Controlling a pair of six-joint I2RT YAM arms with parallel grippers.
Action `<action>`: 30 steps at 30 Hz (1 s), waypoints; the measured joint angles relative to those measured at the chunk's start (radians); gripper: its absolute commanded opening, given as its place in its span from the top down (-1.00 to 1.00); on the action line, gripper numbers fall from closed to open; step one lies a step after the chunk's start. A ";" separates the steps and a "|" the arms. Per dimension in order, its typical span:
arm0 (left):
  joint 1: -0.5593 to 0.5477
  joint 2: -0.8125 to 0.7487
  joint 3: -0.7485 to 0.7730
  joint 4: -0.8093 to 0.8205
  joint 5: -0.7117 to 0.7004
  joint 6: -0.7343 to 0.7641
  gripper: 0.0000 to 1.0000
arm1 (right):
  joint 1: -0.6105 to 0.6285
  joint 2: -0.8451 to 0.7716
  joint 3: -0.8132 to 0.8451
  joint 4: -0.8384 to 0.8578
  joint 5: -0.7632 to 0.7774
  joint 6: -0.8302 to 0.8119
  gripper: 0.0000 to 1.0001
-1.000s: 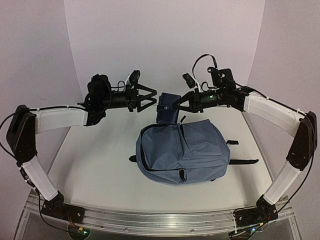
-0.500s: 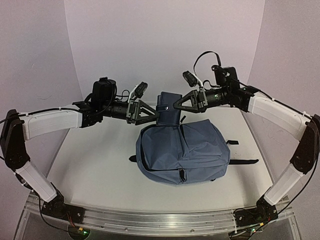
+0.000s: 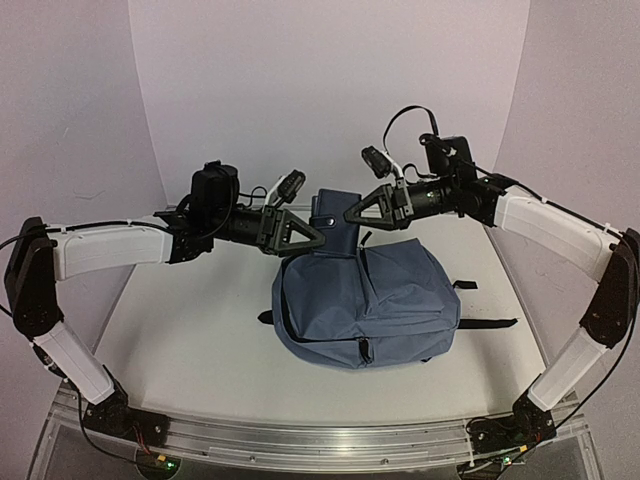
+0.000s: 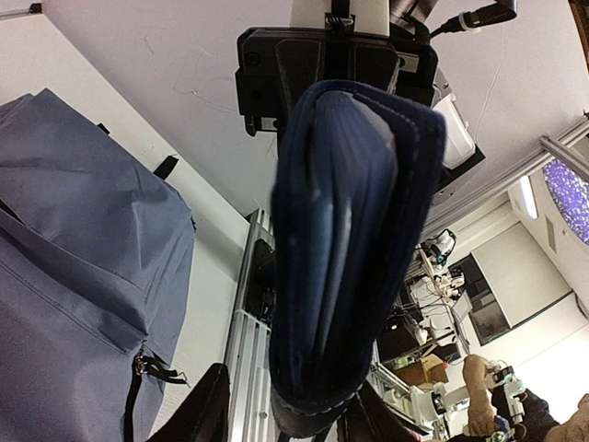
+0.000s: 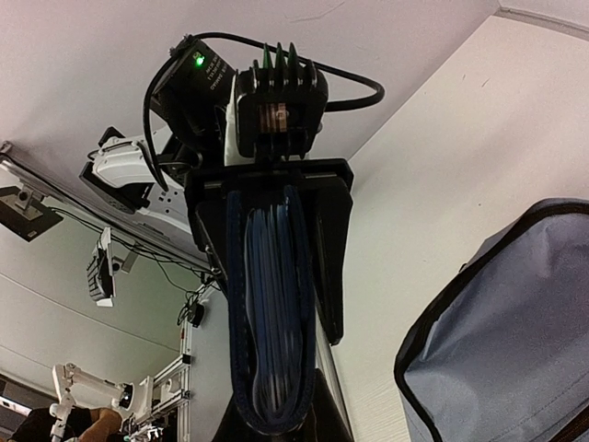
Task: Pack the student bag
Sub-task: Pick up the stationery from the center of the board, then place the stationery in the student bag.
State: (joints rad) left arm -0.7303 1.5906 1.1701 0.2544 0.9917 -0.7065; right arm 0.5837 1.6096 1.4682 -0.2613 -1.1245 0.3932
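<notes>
We see the white table first, with both arm bases at its near edge. The student bag lies flat in the middle of it: slate-blue, its top end toward the left, black straps sticking out on its right side, and a black zipper running across the front pocket.

Both arms reach inward over the far half of the table and meet just past the bag's far side. Between them a navy folder stands on edge, and from above its lower edge overlaps the bag's far side. We cannot tell whether the two touch.

The right gripper is clenched on the folder's right edge. Its wrist camera looks straight down the folder, showing blue layers inside a dark rim, with a black-edged corner of the bag to the side.

The left gripper has its fingers on either side of the folder's left edge. Its wrist view shows a gap beside one finger, so we cannot tell whether it is pinching the folder.
</notes>
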 measured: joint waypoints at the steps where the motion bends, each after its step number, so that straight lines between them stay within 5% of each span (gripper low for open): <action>1: 0.000 0.000 -0.001 0.007 0.000 -0.002 0.66 | 0.002 0.000 -0.002 0.002 0.002 0.000 0.93; 2: -0.001 0.000 -0.001 0.015 0.003 -0.004 0.79 | 0.003 0.000 -0.006 0.003 0.005 0.001 0.74; 4: -0.001 0.000 -0.004 0.034 0.004 -0.024 0.96 | 0.006 0.001 -0.013 0.006 0.013 0.004 0.00; 7: -0.002 0.000 -0.018 0.049 -0.010 -0.036 1.00 | 0.007 0.002 -0.018 0.006 0.036 0.005 -0.48; 13: 0.001 0.000 -0.057 0.044 -0.088 -0.057 1.00 | -0.009 0.002 -0.018 -0.096 0.302 -0.097 -0.22; 22: 0.005 0.000 -0.104 0.034 -0.151 -0.084 1.00 | -0.009 0.006 -0.024 -0.276 0.862 -0.281 -0.19; 30: 0.005 0.000 -0.105 0.034 -0.167 -0.088 0.99 | 0.127 0.097 -0.026 -0.364 1.099 -0.372 -0.21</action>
State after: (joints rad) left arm -0.7258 1.5909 1.0646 0.2886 0.8243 -0.7944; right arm 0.7103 1.7071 1.4417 -0.6255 -0.0256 0.0211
